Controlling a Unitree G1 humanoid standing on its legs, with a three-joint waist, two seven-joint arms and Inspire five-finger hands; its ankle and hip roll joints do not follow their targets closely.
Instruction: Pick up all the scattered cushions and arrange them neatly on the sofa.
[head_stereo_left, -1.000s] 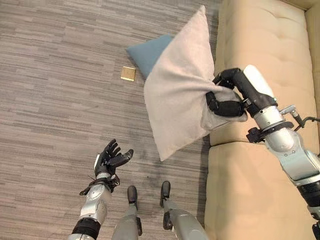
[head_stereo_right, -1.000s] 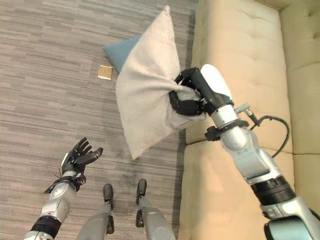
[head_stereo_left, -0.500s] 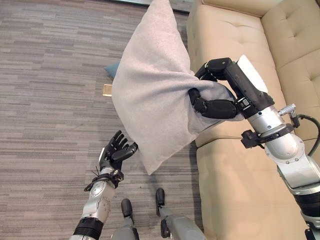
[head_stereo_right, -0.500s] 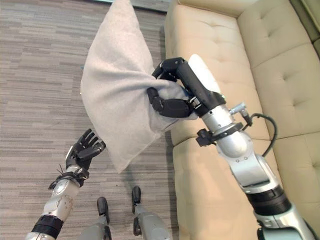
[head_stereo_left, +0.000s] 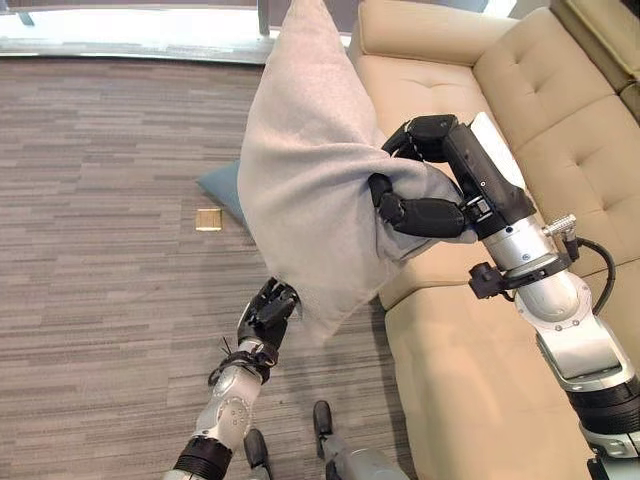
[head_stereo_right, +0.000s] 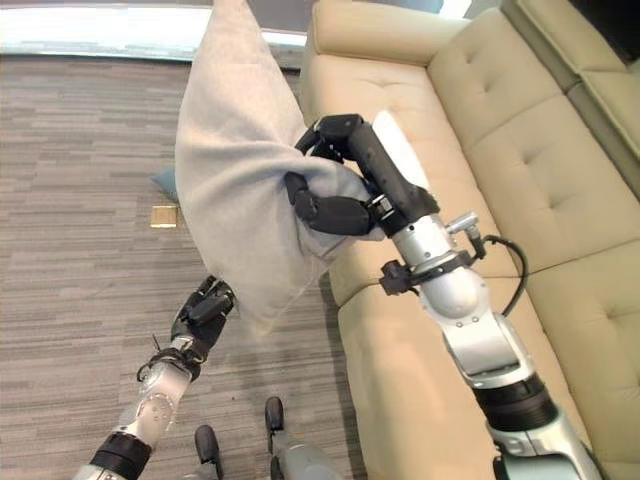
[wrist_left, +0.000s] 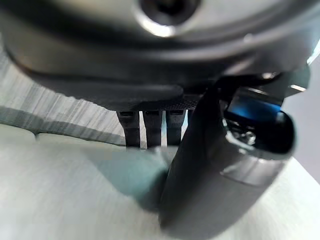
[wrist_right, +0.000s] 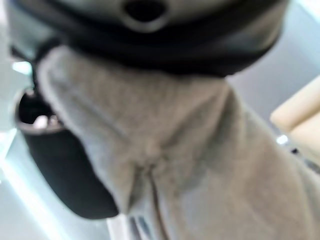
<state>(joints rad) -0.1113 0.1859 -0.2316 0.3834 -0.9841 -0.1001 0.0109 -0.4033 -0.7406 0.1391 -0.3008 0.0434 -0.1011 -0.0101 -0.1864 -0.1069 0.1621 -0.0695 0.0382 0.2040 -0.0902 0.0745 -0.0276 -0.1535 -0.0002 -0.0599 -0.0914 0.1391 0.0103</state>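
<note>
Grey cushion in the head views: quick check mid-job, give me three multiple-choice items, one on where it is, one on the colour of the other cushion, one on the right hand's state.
1. Where is the grey cushion?
A. flat on the sofa seat
B. held up in the air beside the sofa
C. lying on the floor

2. What colour is the cushion on the floor?
A. red
B. yellow
C. blue

3. What is the right hand doing?
A. clutching the grey cushion
B. hanging open with nothing in it
C. pressing flat on the sofa back

Answers:
1 B: the cushion hangs above the floor next to the beige sofa, its lower corner by the left hand.
2 C: a blue corner shows on the carpet behind the grey cushion.
3 A: its fingers and thumb curl into bunched grey cloth.
</note>
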